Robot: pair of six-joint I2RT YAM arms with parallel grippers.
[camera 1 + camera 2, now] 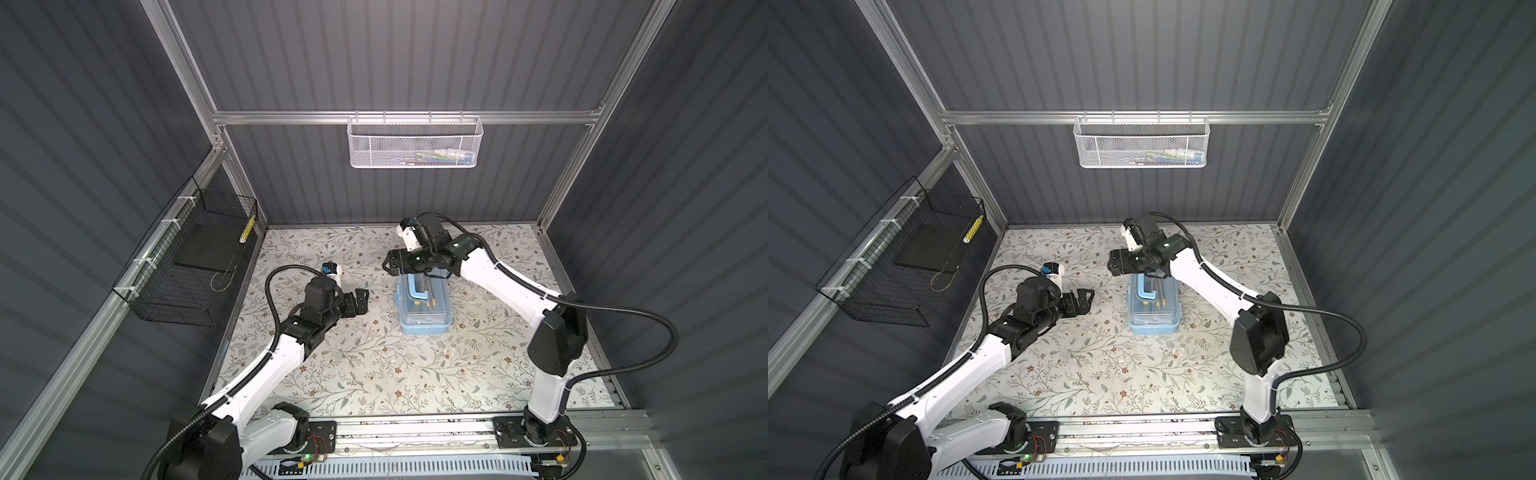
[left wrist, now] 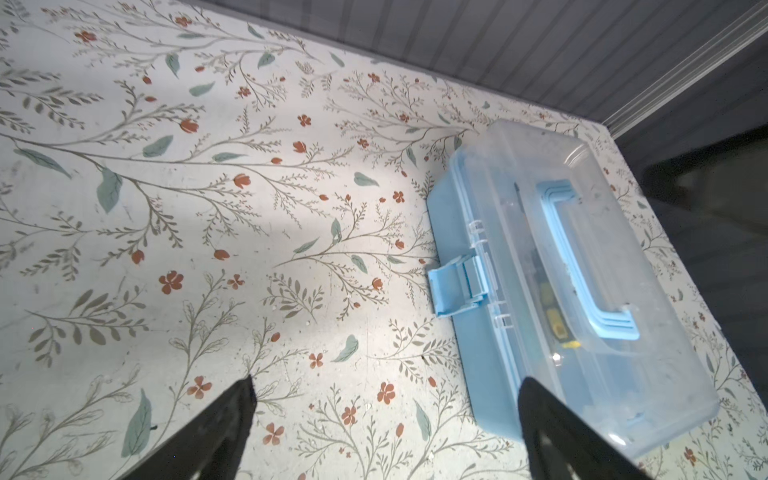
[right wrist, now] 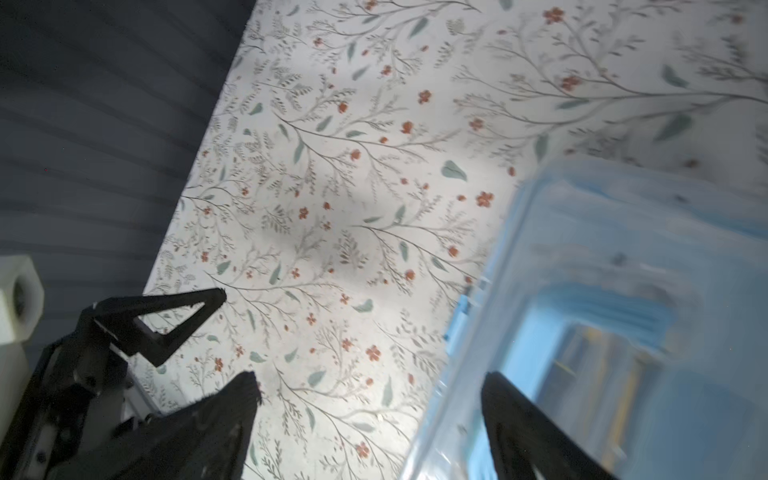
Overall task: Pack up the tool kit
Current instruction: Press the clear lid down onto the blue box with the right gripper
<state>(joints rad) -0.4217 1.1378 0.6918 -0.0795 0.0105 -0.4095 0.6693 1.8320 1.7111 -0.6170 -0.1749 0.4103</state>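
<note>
The tool kit (image 1: 424, 309) (image 1: 1152, 311) is a light-blue box with a clear lid, lying near the middle of the floral table with its lid down. Its pale-blue handle (image 2: 582, 257) lies flat on the lid, and the blue latch (image 2: 453, 286) sticks out sideways. My left gripper (image 1: 363, 301) (image 2: 388, 382) is open just left of the box, with nothing between its fingers. My right gripper (image 1: 388, 266) (image 3: 372, 378) hovers open over the kit's far left corner (image 3: 623, 332), one finger above the lid and the other over the table. Yellow tools show dimly through the lid.
A white mesh basket (image 1: 415, 143) holding small items hangs on the back rail. A black wire basket (image 1: 187, 266) is on the left wall, with a yellow-and-white item (image 1: 248, 228) inside. Grey walls enclose the table on three sides.
</note>
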